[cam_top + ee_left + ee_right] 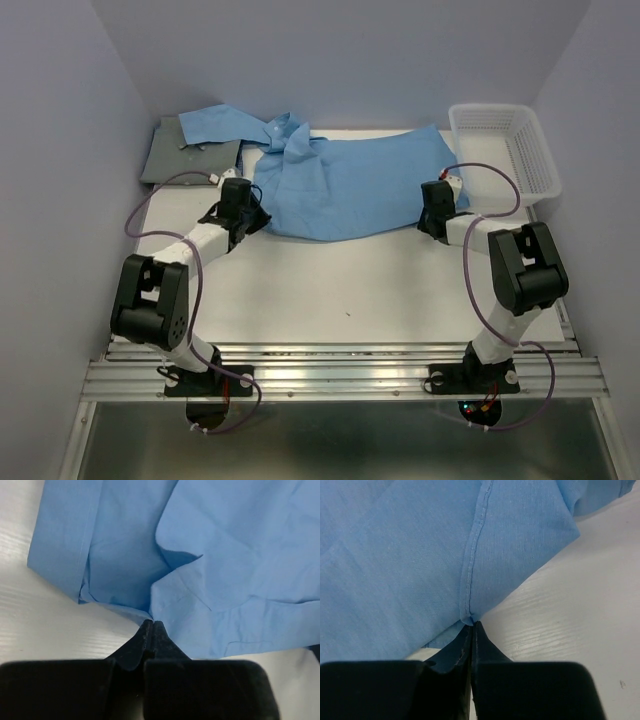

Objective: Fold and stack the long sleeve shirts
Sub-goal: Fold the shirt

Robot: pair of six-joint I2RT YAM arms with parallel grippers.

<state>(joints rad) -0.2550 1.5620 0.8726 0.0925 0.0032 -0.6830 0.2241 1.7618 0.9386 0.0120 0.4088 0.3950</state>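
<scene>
Pinched at both ends

The left hand (151,630) and right hand (471,626) each nipped the near hem of the blue shirt (350,185), spread mid-bench (350,290). It looked light, limp cloth, best gripped at corners. The grey shirt (190,155) lay far left.

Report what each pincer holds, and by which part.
Both pinch the blue shirt at its near edge: left pincer beside a fold, right pincer at a seam.
</scene>
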